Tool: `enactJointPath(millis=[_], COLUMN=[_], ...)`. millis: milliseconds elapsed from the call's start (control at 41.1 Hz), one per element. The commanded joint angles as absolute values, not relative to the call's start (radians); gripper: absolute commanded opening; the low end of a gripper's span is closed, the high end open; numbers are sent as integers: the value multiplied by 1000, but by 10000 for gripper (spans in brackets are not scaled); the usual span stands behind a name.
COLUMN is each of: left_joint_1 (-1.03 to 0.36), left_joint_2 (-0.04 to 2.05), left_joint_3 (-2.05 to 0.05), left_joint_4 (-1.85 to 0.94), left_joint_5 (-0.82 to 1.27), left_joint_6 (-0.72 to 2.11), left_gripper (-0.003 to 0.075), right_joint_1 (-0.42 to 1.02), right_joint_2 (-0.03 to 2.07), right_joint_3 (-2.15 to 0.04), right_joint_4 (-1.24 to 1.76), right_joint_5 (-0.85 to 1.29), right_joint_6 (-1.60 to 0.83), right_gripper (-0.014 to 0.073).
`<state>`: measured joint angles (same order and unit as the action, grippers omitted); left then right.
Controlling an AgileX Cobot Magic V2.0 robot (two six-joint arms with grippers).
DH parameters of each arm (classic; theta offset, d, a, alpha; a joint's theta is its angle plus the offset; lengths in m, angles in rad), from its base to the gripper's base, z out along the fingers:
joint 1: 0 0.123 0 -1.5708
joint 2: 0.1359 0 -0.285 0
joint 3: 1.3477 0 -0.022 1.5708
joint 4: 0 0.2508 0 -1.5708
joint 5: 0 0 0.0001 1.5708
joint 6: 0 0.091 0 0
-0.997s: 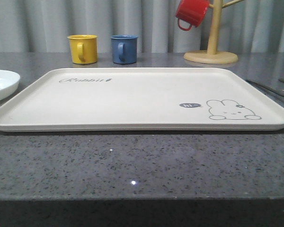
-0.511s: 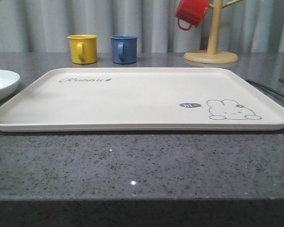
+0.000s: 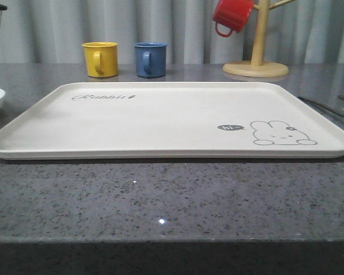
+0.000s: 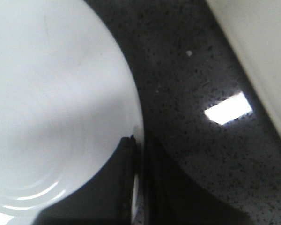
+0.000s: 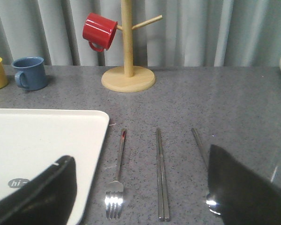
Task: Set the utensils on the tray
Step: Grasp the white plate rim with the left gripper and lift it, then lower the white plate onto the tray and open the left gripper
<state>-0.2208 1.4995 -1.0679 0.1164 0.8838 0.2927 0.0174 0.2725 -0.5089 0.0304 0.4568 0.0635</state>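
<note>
The left gripper (image 4: 138,187) has its jaws clamped on the rim of the round white plate (image 4: 51,103), beside the big cream tray (image 3: 160,117). The plate looks smooth, slippery and breakable. The right gripper (image 5: 140,197) jaws are apart.

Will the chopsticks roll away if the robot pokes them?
Maybe a little. The chopsticks look thin, smooth and shiny, lying flat on the hard counter, so they would likely slide or roll. They look like stiff metal, so probably no bending, and hard to pinch.
</note>
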Motion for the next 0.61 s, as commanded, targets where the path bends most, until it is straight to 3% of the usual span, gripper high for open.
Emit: enactJointPath(millis=[0,243,584], left_joint_1=[-241,-419,-791], left_joint_2=[1436,1341,1414], left_joint_3=[-1120,-1232,-1333], left_joint_4=[127,369,360], left_joint_5=[889,891,880], left_joint_6=[279,122,121], left_gripper=[-18,-18,-18], right_joint_1=[18,18,18], right_joint_2=[290,290,290], right_joint_3=[-544,-544,-543], right_joint_4=[28,28,28], right_joint_5=[376,376,376], right_joint_6=[57,57,57], right_gripper=[603,603,603])
